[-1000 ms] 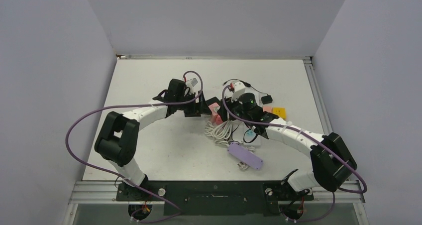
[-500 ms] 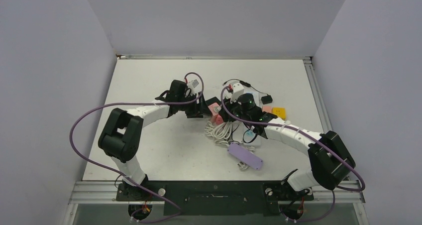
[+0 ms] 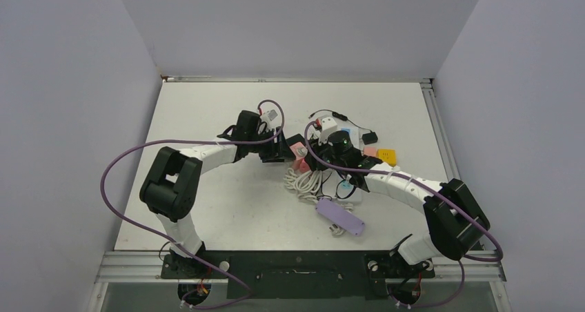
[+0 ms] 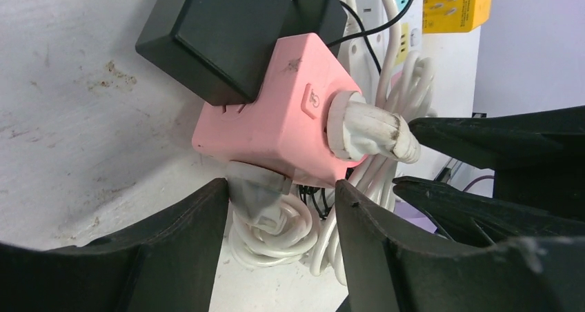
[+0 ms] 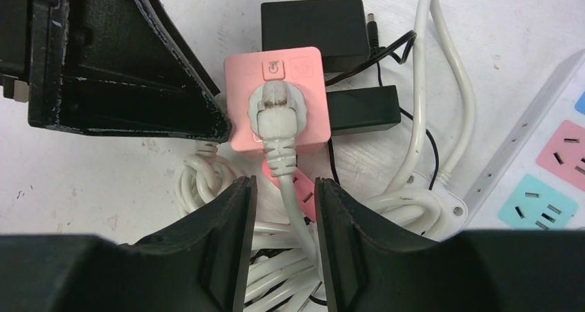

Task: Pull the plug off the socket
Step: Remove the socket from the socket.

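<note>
Plug (image 5: 278, 108) on socket (image 5: 308, 129); right claw (image 5: 283, 188) astride cable (image 5: 294, 210)

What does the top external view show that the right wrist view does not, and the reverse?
Only the top view: the purple power strip and the yellow adapter. Only the right wrist view: the power button on the pink socket cube. Both: that cube with the white plug seated in it, the coiled white cable and the left tool.
</note>
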`<state>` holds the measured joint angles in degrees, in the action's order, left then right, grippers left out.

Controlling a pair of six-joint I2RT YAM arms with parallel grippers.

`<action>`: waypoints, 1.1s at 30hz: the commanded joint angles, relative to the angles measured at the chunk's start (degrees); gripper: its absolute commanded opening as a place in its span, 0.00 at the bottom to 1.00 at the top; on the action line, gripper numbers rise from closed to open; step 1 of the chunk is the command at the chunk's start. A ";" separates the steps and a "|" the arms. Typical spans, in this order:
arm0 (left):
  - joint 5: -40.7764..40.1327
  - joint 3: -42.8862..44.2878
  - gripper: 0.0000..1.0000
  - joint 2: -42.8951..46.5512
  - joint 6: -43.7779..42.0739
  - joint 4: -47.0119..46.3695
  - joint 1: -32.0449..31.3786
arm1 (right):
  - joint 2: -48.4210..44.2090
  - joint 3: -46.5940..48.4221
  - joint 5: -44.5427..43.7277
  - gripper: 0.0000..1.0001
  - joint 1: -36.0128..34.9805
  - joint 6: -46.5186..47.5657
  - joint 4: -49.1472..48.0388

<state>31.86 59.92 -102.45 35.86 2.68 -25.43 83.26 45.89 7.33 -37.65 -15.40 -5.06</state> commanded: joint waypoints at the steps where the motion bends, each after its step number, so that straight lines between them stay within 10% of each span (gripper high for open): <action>1: 1.94 -0.04 0.54 1.64 1.41 -7.64 -0.22 | 0.25 -0.54 -0.97 0.37 -0.58 0.55 -1.48; 16: 0.36 1.43 0.53 -1.52 1.07 -6.32 -1.00 | 0.93 -0.54 -1.00 0.28 -1.15 0.42 -2.09; 33: -13.70 9.86 0.45 -8.09 -7.89 15.66 -4.99 | 0.52 4.16 -0.66 0.05 -2.13 -0.41 0.88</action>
<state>27.44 68.07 -106.72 33.26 10.26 -28.01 84.23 46.11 4.67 -38.81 -14.15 -3.53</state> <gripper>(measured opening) 0.508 0.122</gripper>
